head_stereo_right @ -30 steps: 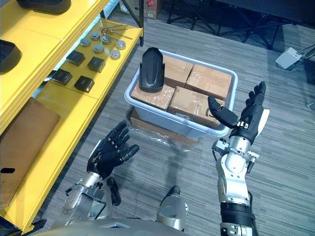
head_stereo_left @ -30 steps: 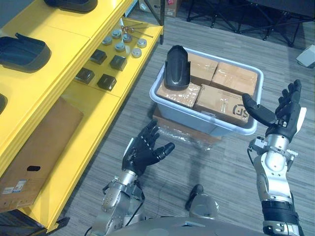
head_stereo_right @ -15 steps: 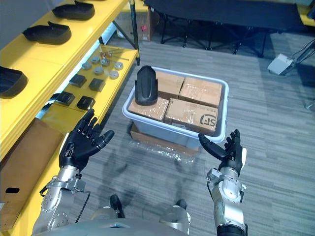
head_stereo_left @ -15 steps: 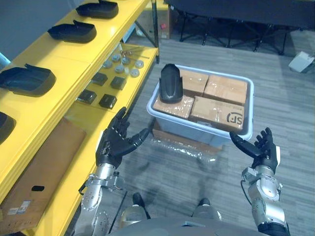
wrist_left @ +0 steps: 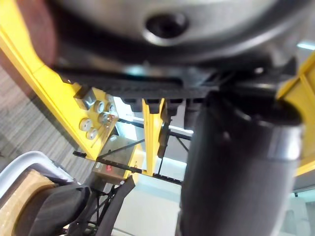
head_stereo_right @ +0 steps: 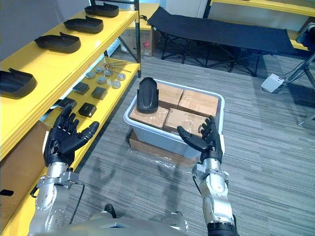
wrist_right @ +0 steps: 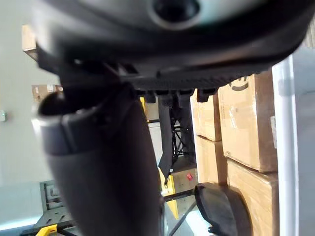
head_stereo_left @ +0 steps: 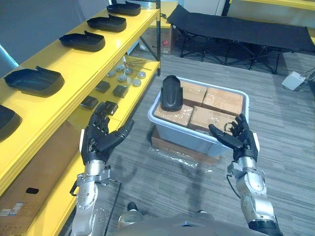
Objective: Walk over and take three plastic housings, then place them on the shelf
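One black plastic housing (head_stereo_left: 171,93) stands on end on the cardboard boxes (head_stereo_left: 211,105) inside a pale blue bin (head_stereo_left: 189,136) on the floor ahead. Several more black housings (head_stereo_left: 34,81) lie in a row on the yellow shelf's (head_stereo_left: 74,66) top level at the left. My left hand (head_stereo_left: 101,140) is raised, open and empty, between the shelf and the bin. To the bin's right front, my right hand (head_stereo_left: 237,138) is raised too, fingers spread, holding nothing. The housing (wrist_right: 219,209) also appears in the right wrist view.
The shelf's lower level carries small dark blocks (head_stereo_left: 103,87) and round metal parts (head_stereo_left: 123,76). A brown cardboard sheet (head_stereo_left: 34,182) lies on the lowest level. A black folding cot (head_stereo_left: 236,29) stands behind the bin. A white box (head_stereo_left: 294,79) sits on the floor at right.
The camera has lifted and pulled back, so more of the shelf and room is in sight. My left hand has risen and my right hand has dropped a little; both stay open and empty.
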{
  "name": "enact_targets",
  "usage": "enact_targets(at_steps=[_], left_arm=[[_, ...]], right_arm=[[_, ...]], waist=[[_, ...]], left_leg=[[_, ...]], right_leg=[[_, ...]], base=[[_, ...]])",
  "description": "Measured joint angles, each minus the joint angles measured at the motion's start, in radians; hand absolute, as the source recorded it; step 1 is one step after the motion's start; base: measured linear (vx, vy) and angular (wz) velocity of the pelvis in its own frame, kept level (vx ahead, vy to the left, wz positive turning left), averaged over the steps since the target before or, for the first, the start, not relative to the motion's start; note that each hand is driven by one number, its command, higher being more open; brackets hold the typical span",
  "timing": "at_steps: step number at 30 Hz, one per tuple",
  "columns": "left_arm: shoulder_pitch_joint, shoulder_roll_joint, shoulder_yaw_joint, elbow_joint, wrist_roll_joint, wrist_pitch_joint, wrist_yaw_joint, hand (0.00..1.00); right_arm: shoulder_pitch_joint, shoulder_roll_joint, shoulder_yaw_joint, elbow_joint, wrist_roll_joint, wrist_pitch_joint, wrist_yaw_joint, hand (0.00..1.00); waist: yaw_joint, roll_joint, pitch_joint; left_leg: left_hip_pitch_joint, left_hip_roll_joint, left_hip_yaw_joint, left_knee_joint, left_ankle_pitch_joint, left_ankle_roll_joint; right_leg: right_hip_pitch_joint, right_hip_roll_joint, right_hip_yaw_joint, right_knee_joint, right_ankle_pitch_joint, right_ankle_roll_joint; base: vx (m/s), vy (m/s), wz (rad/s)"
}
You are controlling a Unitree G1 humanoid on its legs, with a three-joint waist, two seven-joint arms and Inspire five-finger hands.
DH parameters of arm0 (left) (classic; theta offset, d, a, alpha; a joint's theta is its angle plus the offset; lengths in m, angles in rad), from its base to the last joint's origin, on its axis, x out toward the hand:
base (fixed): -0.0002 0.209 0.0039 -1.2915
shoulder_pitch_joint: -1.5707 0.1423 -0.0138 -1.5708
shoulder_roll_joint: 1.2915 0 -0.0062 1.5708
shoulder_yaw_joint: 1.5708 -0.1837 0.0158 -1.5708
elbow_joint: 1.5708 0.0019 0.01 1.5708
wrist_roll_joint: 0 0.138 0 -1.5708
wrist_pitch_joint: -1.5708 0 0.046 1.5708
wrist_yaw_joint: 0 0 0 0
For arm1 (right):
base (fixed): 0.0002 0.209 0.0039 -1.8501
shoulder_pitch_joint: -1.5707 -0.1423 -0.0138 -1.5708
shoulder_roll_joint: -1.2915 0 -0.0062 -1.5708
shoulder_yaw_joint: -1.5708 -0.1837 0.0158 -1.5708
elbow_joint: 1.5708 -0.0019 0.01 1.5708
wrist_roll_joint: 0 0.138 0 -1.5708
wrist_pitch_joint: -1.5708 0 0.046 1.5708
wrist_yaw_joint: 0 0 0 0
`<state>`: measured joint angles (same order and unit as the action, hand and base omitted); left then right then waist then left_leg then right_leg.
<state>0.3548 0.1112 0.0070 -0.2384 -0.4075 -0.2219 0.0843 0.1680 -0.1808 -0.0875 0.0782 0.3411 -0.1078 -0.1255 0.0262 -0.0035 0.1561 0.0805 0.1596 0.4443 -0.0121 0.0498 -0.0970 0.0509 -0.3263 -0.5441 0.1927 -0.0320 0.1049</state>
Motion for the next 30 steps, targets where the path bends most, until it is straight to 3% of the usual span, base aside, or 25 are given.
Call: enact_targets(at_steps=[2,4,5,6,7,9,11,12,13,14,15,16,18,19,20,23,25,26,27,28,29,30], left_arm=[[0.0,-0.005,-0.004,0.0,0.021,0.002,-0.011,1.0],[0.001,-0.005,-0.008,0.0,0.021,0.002,-0.032,1.0],[0.004,-0.002,-0.01,0.0,0.021,0.001,-0.039,1.0],[0.01,0.003,-0.01,0.0,0.021,0.002,-0.039,1.0],[0.01,0.006,-0.01,0.0,0.021,0.002,-0.039,1.0],[0.001,0.018,-0.006,0.001,0.017,0.001,-0.026,1.0],[-0.019,0.027,-0.011,0.004,0.017,-0.003,-0.005,1.0],[-0.022,0.026,-0.013,0.006,0.017,-0.01,0.016,1.0],[-0.022,0.028,-0.012,0.007,0.015,-0.017,0.034,1.0],[-0.023,0.035,-0.01,0.006,0.011,-0.022,0.045,1.0],[-0.029,0.038,-0.012,0.017,-0.01,-0.024,0.05,1.0],[-0.029,0.035,-0.02,0.019,-0.026,-0.023,0.05,1.0],[-0.023,0.017,-0.056,0.018,-0.054,-0.023,0.052,1.0],[-0.019,0.013,-0.071,0.018,-0.067,-0.021,0.052,1.0],[-0.017,0.012,-0.073,0.017,-0.071,-0.019,0.049,1.0],[0.009,0.008,-0.072,0.013,-0.073,-0.014,0.04,1.0],[0.038,0.004,-0.058,0.014,-0.115,-0.012,0.037,1.0],[0.049,0.003,-0.061,0.015,-0.129,-0.011,0.032,1.0],[0.049,0.002,-0.07,0.015,-0.133,-0.012,0.012,1.0],[0.046,-0.003,-0.076,0.013,-0.133,-0.016,-0.009,1.0],[0.044,-0.017,-0.09,0.01,-0.134,-0.025,-0.034,1.0],[0.043,-0.024,-0.102,0.009,-0.135,-0.027,-0.042,1.0]], right_arm=[[0.025,0.01,0.005,-0.011,0.0,0.007,-0.018,1.0],[0.069,0.027,0.006,-0.018,0.002,0.007,-0.035,1.0],[0.103,0.039,0.012,-0.019,0.004,0.007,-0.039,1.0],[0.137,0.049,0.017,-0.02,0.011,0.007,-0.037,1.0],[0.147,0.056,0.017,-0.021,0.022,0.007,-0.034,1.0],[0.168,0.081,0.017,-0.023,0.031,0.004,-0.015,1.0],[0.163,0.076,0.013,-0.025,0.03,-0.009,-0.006,1.0],[0.159,0.072,0.013,-0.026,0.029,-0.01,-0.006,1.0],[0.163,0.068,0.013,-0.032,0.029,-0.01,0.001,1.0],[0.172,0.069,0.014,-0.042,0.029,-0.01,0.01,1.0],[0.177,0.057,0.011,-0.044,0.029,-0.01,0.016,1.0],[0.177,0.05,0.006,-0.044,0.028,-0.01,0.016,1.0],[0.168,0.017,-0.033,-0.045,0.034,-0.01,0.029,1.0],[0.164,0.01,-0.049,-0.051,0.043,-0.011,0.033,1.0],[0.159,0.009,-0.058,-0.052,0.049,-0.014,0.036,1.0],[0.148,-0.024,-0.076,-0.054,0.067,-0.015,0.069,1.0],[0.147,-0.035,-0.078,-0.053,0.067,-0.016,0.09,1.0],[0.147,-0.041,-0.08,-0.053,0.067,-0.024,0.097,1.0],[0.146,-0.044,-0.086,-0.054,0.066,-0.055,0.1,1.0],[0.141,-0.047,-0.094,-0.054,0.066,-0.077,0.099,1.0],[0.131,-0.055,-0.094,-0.054,0.064,-0.098,0.092,1.0],[0.127,-0.06,-0.093,-0.055,0.063,-0.104,0.089,1.0]], waist=[[-0.003,-0.021,0.012],[-0.004,-0.033,0.02],[-0.004,-0.045,0.027],[-0.009,-0.053,0.032],[-0.013,-0.045,0.041],[-0.035,-0.051,0.047],[-0.033,-0.041,0.055],[-0.033,-0.035,0.065],[-0.03,-0.038,0.077],[-0.031,-0.046,0.085],[-0.037,-0.039,0.093],[-0.042,-0.024,0.093],[-0.035,0.033,0.082],[-0.032,0.046,0.075],[-0.033,0.047,0.075],[-0.047,0.054,0.076],[-0.046,0.052,0.083],[-0.04,0.045,0.083],[-0.037,0.047,0.08],[-0.04,0.052,0.077],[-0.036,0.065,0.069],[-0.033,0.074,0.066]], left_leg=[[-0.02,-0.013,-0.03,0.085,-0.067,0.016],[-0.017,-0.013,-0.036,0.147,-0.115,0.021],[-0.003,-0.015,-0.037,0.165,-0.133,0.027],[0.006,-0.016,-0.043,0.164,-0.141,0.035],[0.011,-0.008,-0.049,0.161,-0.145,0.043],[-0.024,-0.002,-0.068,0.154,-0.148,0.052],[-0.07,0.007,-0.069,0.166,-0.148,0.053],[-0.082,0.015,-0.069,0.178,-0.15,0.049],[-0.088,0.026,-0.075,0.206,-0.16,0.026],[-0.093,0.027,-0.091,0.235,-0.173,0.004],[-0.106,0.041,-0.118,0.279,-0.19,-0.024],[-0.107,0.06,-0.133,0.291,-0.197,-0.035],[-0.106,0.151,-0.16,0.333,-0.212,-0.064],[-0.102,0.17,-0.16,0.345,-0.203,-0.059],[-0.096,0.174,-0.158,0.352,-0.185,-0.057],[-0.169,0.243,-0.158,0.579,-0.121,0.016],[-0.251,0.323,-0.177,0.785,-0.021,0.018],[-0.252,0.322,-0.145,0.795,-0.064,0.015],[-0.249,0.297,-0.094,0.729,-0.125,0.024],[-0.249,0.257,-0.067,0.631,-0.139,0.028],[-0.248,0.196,-0.065,0.469,-0.097,0.023],[-0.248,0.17,-0.071,0.401,-0.042,0.023]], right_leg=[[-0.031,-0.054,0.003,0.12,-0.032,-0.041],[-0.082,-0.113,0.034,0.292,-0.019,-0.059],[-0.108,-0.134,0.074,0.371,0.003,-0.089],[-0.143,-0.146,0.113,0.431,0.045,-0.094],[-0.168,-0.148,0.135,0.448,0.051,-0.095],[-0.223,-0.088,0.221,0.346,-0.043,-0.075],[-0.276,-0.051,0.274,0.202,-0.03,-0.063],[-0.282,-0.044,0.285,0.14,-0.011,-0.036],[-0.266,-0.033,0.287,0.083,0.005,-0.011],[-0.246,-0.035,0.283,0.074,-0.008,-0.02],[-0.225,-0.028,0.273,0.09,0.021,0.028],[-0.223,-0.014,0.26,0.11,0.019,0.026],[-0.205,0.051,0.22,0.15,-0.017,-0.004],[-0.2,0.071,0.216,0.165,-0.041,-0.012],[-0.196,0.076,0.216,0.176,-0.055,-0.013],[-0.125,0.103,0.195,0.157,-0.091,-0.026],[-0.017,0.137,0.184,0.072,-0.084,-0.036],[0.021,0.133,0.179,0.039,-0.081,-0.034],[0.049,0.123,0.167,0.01,-0.075,-0.025],[0.06,0.113,0.158,-0.001,-0.071,-0.017],[0.056,0.103,0.152,0.004,-0.063,0.001],[0.048,0.101,0.152,0.01,-0.064,0.01]], base=[[0.0,0.052,0.04],[-0.04,0.072,0.02],[-0.03,0.064,0.0],[-0.02,0.056,0.01],[0.0,0.0,0.07],[-0.02,-0.045,0.11],[-0.04,-0.067,0.05],[0.03,-0.173,0.09],[0.08,-0.195,0.19],[0.13,-0.315,0.44],[0.09,-0.25,0.52],[0.15,-0.282,0.49],[0.24,-0.236,0.09],[0.24,-0.193,-0.09],[0.23,-0.177,-0.02],[0.2,-0.147,0.06],[0.27,-0.042,0.01],[0.33,0.023,0.02],[0.25,0.07,0.1],[0.3,0.123,0.14],[0.25,0.141,0.09],[0.26,0.193,0.06]])
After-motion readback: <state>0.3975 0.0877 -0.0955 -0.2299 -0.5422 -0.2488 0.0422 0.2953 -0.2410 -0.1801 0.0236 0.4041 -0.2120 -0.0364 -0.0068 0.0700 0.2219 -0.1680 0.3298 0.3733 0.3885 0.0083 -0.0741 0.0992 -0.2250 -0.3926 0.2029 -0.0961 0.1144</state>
